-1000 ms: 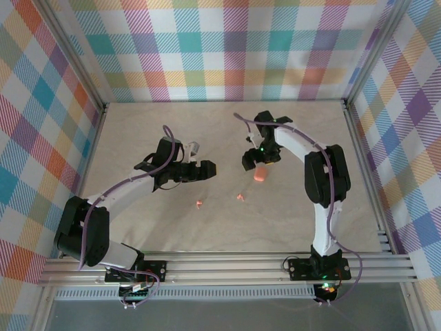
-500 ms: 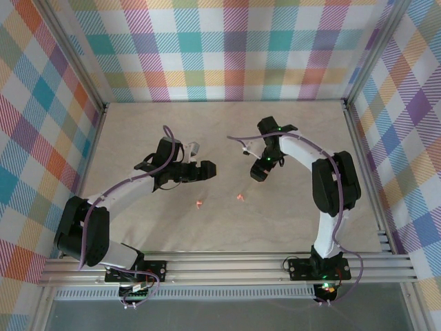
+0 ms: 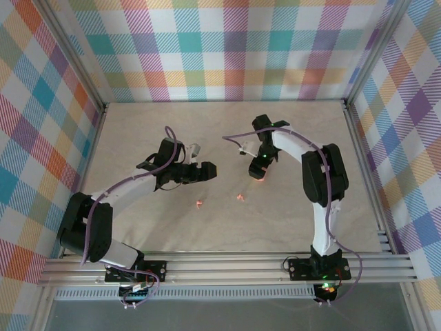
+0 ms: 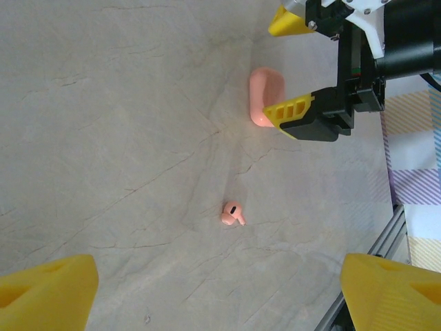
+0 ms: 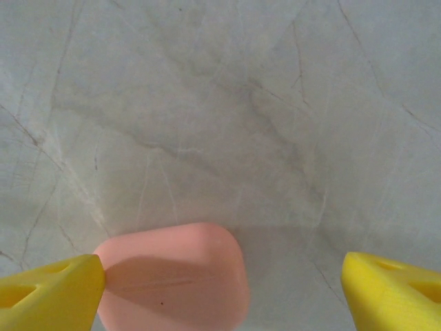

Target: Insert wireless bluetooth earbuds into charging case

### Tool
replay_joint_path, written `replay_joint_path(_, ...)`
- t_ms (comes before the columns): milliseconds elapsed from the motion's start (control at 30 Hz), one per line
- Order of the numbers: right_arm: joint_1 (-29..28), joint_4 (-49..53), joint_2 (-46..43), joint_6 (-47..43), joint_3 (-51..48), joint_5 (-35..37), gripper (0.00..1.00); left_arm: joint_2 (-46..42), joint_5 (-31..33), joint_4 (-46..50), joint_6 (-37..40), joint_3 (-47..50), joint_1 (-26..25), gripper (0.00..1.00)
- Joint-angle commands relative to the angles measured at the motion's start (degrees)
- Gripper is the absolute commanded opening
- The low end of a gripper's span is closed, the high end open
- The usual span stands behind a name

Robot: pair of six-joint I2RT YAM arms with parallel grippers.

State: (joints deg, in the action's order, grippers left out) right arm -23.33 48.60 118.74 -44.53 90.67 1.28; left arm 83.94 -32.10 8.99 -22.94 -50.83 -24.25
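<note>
Right gripper (image 3: 258, 169), centre-right of the overhead frame: fingers spread wide, nothing gripped. They straddle the pink case (image 5: 172, 276), which lies on the table (image 3: 138, 138). In the right wrist frame the case sits at the lower left, close against one yellow finger (image 5: 48, 289); contact cannot be confirmed, nor whether its lid is up.

Left gripper (image 3: 207, 170), left of centre: fingers likewise apart, holding nothing.

One pink earbud (image 3: 198, 203) lies loose below the left gripper. A second earbud (image 3: 240, 197) lies just below and left of the case.
</note>
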Motion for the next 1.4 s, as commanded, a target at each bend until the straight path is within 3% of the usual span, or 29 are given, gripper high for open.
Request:
replay_joint_path(0, -0.4, 2.6, 1.8, -0.2, 1.0, -0.8, 0.89, 0.6, -1.0, 0.3, 0.7, -1.6, -0.2, 0.9)
replay_joint_path(433, -0.4, 4.5, 2.5, 3.8, 0.7, -2.5, 0.87, 1.2, -1.1, 0.3, 0.7, -1.7, -0.2, 0.91)
replay_joint_path(667, -0.3, 9.2, 5.4, 11.0, 5.7, -5.0, 0.79, 1.0, -1.1, 0.4, 0.7, -2.0, -0.2, 0.91)
replay_joint_path(933, -0.4, 11.0, 7.5, 20.6, 6.2, -3.9, 0.78, 0.4, -1.0, 0.8, 0.7, -1.8, -0.2, 0.91)
replay_joint_path(1200, -0.7, 11.4, 7.0, 30.6, 5.7, -5.4, 0.59, -0.4, -0.9, -0.2, 0.5, -1.2, -0.2, 0.91)
replay_joint_path(1367, -1.4, 11.1, 4.8, 33.9, 3.4, -8.7, 0.55, -2.0, -0.3, -0.5, 0.3, -0.3, -0.2, 0.91)
